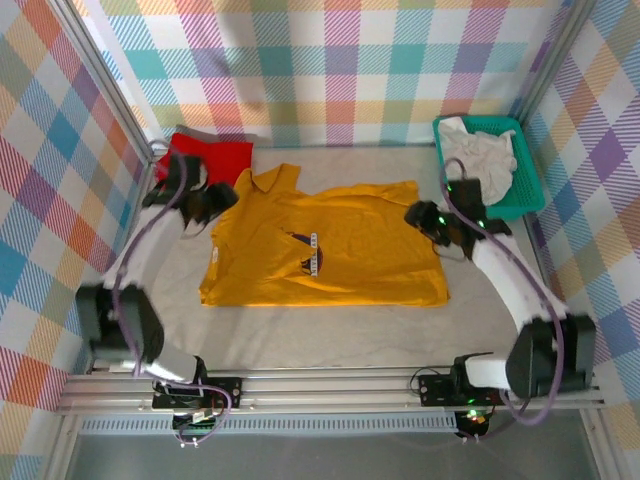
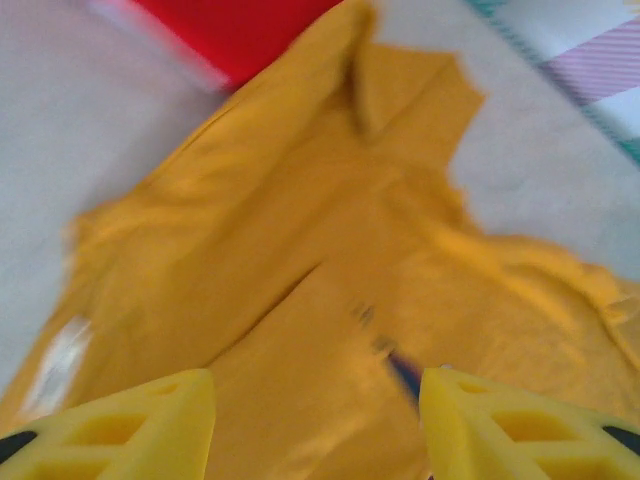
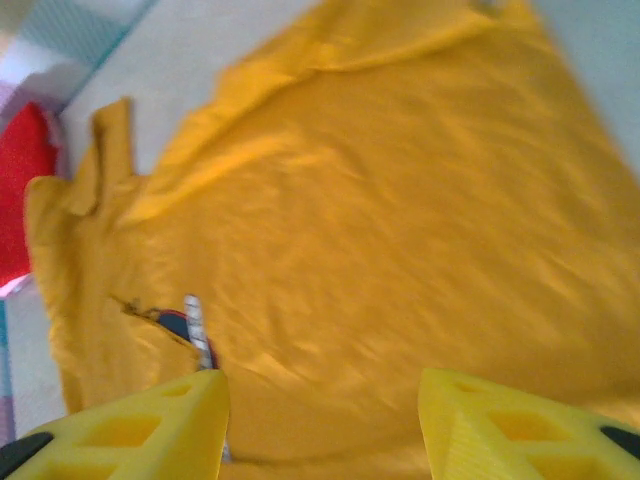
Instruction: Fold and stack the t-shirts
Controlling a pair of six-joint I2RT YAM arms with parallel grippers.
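A mustard-yellow t-shirt (image 1: 350,225) lies across the middle of the table, partly folded over, with a strip of its dark logo (image 1: 312,255) showing at the fold. A red t-shirt (image 1: 215,155) lies at the back left, just beyond the yellow one's sleeve. An off-white t-shirt (image 1: 482,152) is bunched in the teal basket. My left gripper (image 1: 205,205) hovers over the yellow shirt's left edge, open, nothing between its fingers (image 2: 150,420). My right gripper (image 1: 425,218) hovers at the shirt's right edge, open and empty too, yellow cloth (image 3: 380,200) below it.
The teal mesh basket (image 1: 528,185) stands at the back right corner. Plaid walls close in the table at the left, back and right. Bare grey table (image 1: 320,335) runs between the yellow shirt's near hem and the arm bases.
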